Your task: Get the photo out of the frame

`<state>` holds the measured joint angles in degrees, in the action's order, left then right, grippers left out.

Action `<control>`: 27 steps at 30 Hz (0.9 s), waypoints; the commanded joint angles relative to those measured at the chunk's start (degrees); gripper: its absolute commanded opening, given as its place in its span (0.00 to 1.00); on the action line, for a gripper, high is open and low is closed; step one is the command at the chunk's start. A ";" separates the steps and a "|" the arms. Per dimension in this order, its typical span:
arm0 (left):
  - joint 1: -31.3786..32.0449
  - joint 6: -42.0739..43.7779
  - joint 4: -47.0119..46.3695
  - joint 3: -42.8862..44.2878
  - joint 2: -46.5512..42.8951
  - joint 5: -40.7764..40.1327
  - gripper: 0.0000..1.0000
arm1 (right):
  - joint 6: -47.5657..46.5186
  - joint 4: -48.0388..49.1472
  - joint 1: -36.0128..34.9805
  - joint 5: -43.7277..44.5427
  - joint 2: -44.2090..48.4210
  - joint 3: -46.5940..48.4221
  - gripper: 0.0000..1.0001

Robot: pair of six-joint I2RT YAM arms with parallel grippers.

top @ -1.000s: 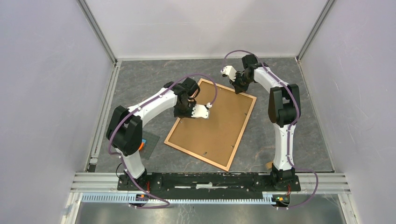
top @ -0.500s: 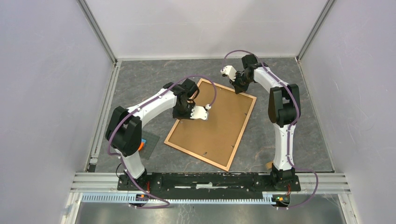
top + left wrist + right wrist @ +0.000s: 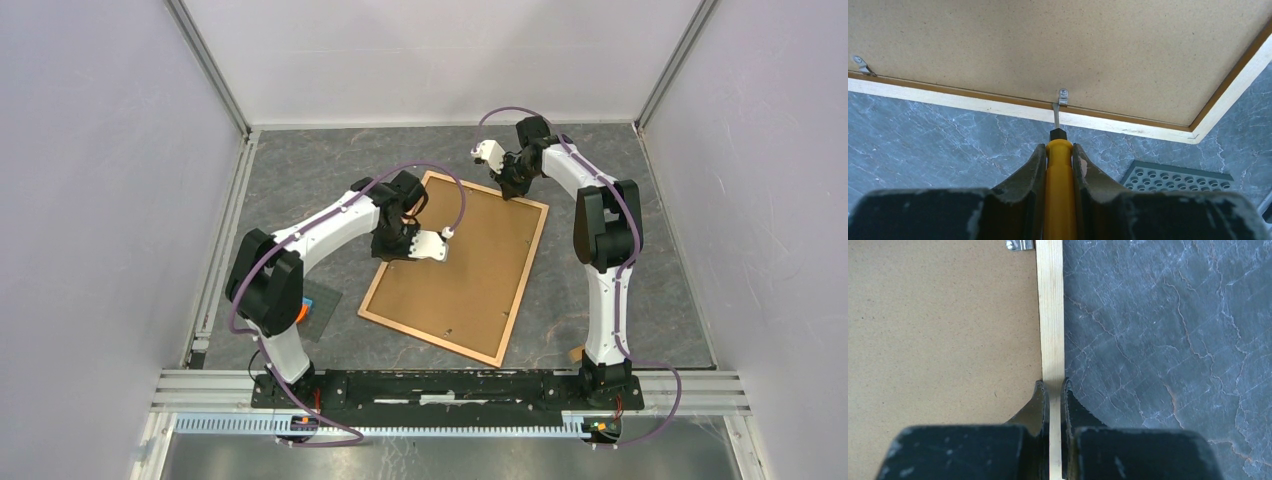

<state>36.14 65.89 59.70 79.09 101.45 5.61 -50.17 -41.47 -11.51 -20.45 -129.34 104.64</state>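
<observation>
Two grips: left gripper pinches a yellow screwdriver, tip at a clip on the left edge of the frame; right gripper pinches its far rail.

The desk is a dark grey, marble-veined slab. A large frame lies on it at the middle, back up with its plain brown board showing, and turned askew to the desk's edges. To its left, on the near side, sits a small grey plate dotted with holes, with an orange block on it, both partly hidden. At the near right lies a small brownish scrap, too small to tell.
</observation>
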 commanded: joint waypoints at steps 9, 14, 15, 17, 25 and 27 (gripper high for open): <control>2.74 -1.08 8.65 -4.06 -1.91 7.69 0.02 | 3.14 3.96 0.06 3.78 -3.82 -2.58 0.00; 3.39 -1.06 8.98 -5.06 -2.55 9.62 0.02 | 3.48 4.16 0.05 4.22 -3.82 -2.78 0.00; 3.41 -1.01 9.03 -5.19 -2.65 9.97 0.02 | 3.59 4.24 0.06 4.20 -3.82 -2.83 0.00; 3.43 -1.37 8.69 -5.50 -2.66 10.60 0.02 | 3.68 4.19 0.06 4.12 -3.94 -2.75 0.00; 3.44 -7.34 5.69 -4.37 -1.98 14.19 0.02 | 4.27 3.97 0.06 3.63 -3.99 -2.95 0.00; 3.70 -8.28 5.76 -3.51 -2.04 15.06 0.02 | 4.53 4.14 0.06 3.36 -3.93 -3.36 0.00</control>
<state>38.39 63.96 59.66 76.01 99.11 8.43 -48.71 -40.12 -11.53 -20.45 -129.36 104.14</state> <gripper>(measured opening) 0.266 0.038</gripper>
